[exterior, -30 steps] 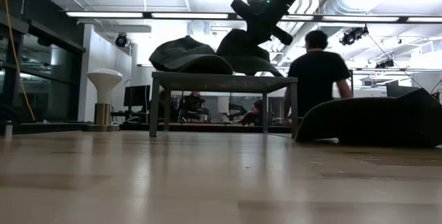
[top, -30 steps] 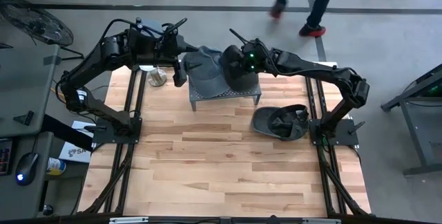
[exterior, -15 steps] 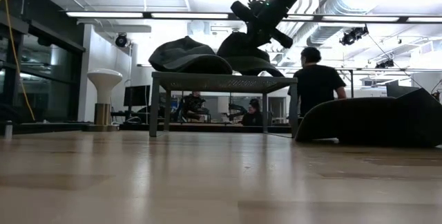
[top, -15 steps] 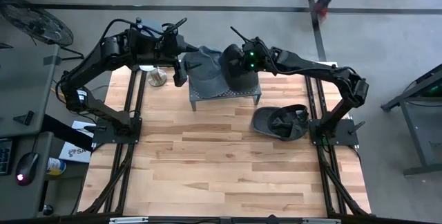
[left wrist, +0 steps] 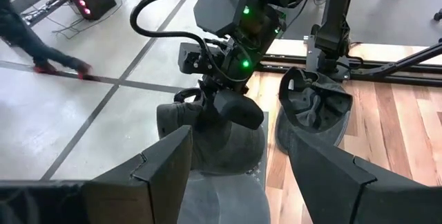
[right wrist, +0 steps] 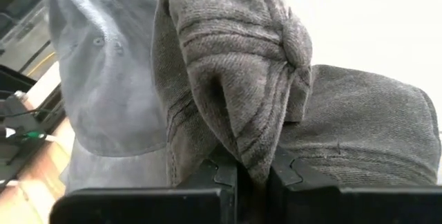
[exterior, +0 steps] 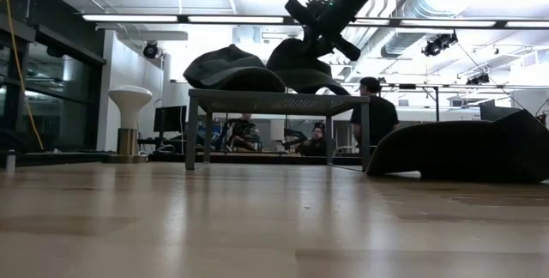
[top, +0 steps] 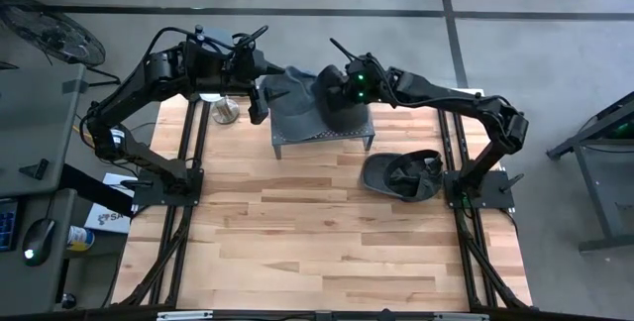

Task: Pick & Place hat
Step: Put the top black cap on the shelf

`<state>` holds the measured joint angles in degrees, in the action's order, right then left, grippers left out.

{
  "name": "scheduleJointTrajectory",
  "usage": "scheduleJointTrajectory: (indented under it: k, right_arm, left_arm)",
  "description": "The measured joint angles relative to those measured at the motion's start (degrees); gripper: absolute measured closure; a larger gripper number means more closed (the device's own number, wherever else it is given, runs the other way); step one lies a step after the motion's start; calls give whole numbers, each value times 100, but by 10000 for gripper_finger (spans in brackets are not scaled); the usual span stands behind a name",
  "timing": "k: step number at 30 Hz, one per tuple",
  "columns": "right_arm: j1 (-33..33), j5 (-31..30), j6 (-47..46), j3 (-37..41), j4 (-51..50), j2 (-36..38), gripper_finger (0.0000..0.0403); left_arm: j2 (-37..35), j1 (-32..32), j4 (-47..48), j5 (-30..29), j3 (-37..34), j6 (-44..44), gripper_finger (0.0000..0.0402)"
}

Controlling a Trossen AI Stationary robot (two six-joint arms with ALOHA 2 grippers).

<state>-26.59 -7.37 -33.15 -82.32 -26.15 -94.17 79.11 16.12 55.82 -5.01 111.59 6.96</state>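
Sitting on the small metal stand (top: 323, 135), the dark hat (right wrist: 235, 79) has its crown fabric pinched tight in the right gripper (top: 335, 98). Looks like the placing step; next it probably just needs to let go and back off. Left gripper (top: 260, 103) waits part open high above the stand.

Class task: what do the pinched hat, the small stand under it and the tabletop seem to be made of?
Dark grey hat: woven fabric, matte; ribbed weave, stitched seams, soft folds. Small grey stand: probably metal; thin straight legs, flat top that looks perforated. Pale tabletop: wood; butcher-block strips with visible grain, slight sheen.
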Motion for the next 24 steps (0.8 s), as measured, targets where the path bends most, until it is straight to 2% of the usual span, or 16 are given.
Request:
scheduleJointTrajectory:
  k: [4, 14, 18, 24]
  right_arm:
    - [0, 230, 9, 0, 95, 0, 376]
    - [0, 31, 31, 0, -55, 0, 331]
    - [0, 28, 101, 0, -53, 0, 294]
    - [0, 193, 182, 0, -54, 0, 214]
  left_arm:
    - [0, 0, 0, 1, 0, 0, 170]
    - [0, 0, -38, 1, -1, -120, 170]
    - [0, -2, -38, 1, 0, -125, 170]
    - [0, -1, -38, 1, -1, -127, 170]
